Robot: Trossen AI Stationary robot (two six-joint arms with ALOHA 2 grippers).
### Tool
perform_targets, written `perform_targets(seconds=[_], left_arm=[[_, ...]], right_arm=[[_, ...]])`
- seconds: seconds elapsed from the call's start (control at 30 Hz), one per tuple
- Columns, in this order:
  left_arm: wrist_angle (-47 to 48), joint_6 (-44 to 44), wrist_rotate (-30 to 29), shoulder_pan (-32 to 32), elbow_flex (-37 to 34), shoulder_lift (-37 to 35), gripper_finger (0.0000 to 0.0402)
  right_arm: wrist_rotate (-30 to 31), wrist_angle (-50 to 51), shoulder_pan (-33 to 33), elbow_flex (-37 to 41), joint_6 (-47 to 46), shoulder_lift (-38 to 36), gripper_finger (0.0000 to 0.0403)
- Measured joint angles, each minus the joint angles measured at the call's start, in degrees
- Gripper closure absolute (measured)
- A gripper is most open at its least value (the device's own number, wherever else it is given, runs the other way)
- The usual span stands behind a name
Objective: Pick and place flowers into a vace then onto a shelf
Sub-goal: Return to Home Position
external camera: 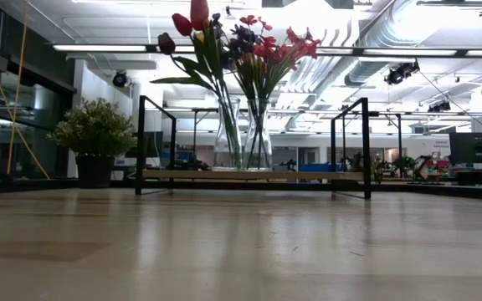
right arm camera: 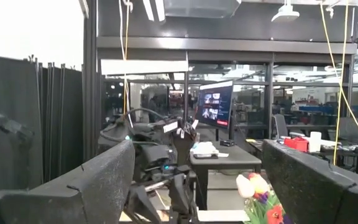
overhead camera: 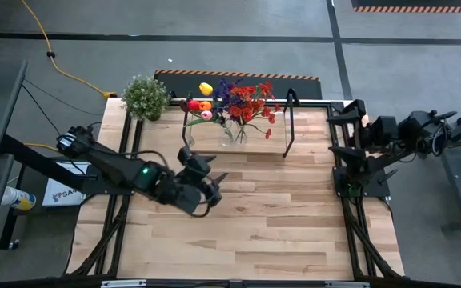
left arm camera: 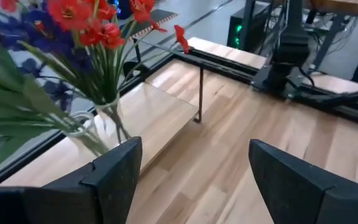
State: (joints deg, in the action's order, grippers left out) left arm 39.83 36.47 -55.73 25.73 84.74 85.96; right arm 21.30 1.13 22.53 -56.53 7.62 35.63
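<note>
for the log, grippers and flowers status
Left gripper open, near table centre; right gripper open, right edge. Red, purple flowers in clear vases on wooden shelf.

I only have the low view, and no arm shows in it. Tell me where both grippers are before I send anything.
Observer: The left gripper hangs over the table, in front of the shelf, near its left end.
Operator: Give me its fingers.
Observer: Its fingers are open, with nothing between them.
Operator: Now the right one.
Observer: The right gripper is at the table's right edge, beyond the shelf's end, open and empty.
</note>
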Motion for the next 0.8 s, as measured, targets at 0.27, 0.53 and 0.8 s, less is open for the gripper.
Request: perform_targets(seconds=[0.27, 0.53, 0.8], left_arm=[[6.13, 1.38, -1.88, 7.29, 0.03, -5.11, 0.0076], [13.52, 5.09, -2.82, 11.77, -0.01, -8.05, 0.0076], [28.8, 23.27, -7.99, 16.19, -0.01, -8.16, 0.0076]], right_arm=[[0.0, 0.77, 0.02, 0.0, -4.85, -4.0, 0.0065], [-0.19, 12.43, 0.02, -0.02, -14.2, -8.67, 0.0065], [0.2, 18.36, 0.0, -0.02, -15.93, -11.75, 0.0065]])
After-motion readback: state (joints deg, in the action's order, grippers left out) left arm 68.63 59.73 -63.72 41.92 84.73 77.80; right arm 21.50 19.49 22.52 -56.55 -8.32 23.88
